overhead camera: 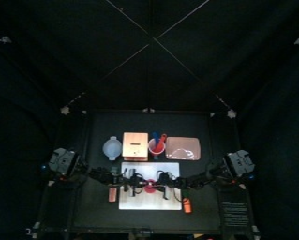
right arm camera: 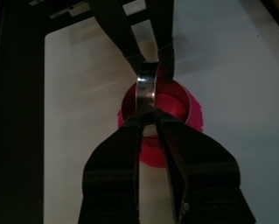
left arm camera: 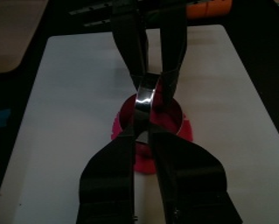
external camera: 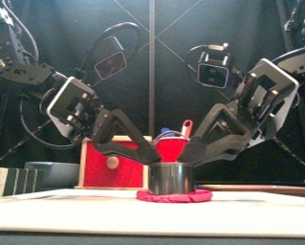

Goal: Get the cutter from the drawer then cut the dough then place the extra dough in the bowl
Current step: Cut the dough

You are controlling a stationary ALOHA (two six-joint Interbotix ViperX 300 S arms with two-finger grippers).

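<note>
- The left gripper has its jaws drawn close together, the tips pinching the top of the cutter from the board's left side.
- The right gripper meets it from the board's right side. Its jaws are likewise nipped together on the same cutter, so the two sets of tips nearly touch above it.
- Both arms come in low from either side of the board and bend down over its middle.
- The cutter stands upright on the dough, near the board's middle.
- The dough is a flat pink-red disc that shows past the cutter's wall on both sides.
- The dough lies flat on the board, a white sheet with a smooth, matt face.
- The board rests on the black table, close to the front edge and midway between the sides.
- A row of things stands behind the board.
  - The bowl is behind the board's left corner.
  - The box is just right of the bowl, behind the board's left half, with its red drawer front facing the board. The drawer is shut.
  - The cup is beside the box, behind the board's middle, and holds a blue knife and a red knife.
  - The tray is behind the board's right half.
- Beyond that row, well back from the board, the black curtain closes the booth and fills everything above the table.
</note>
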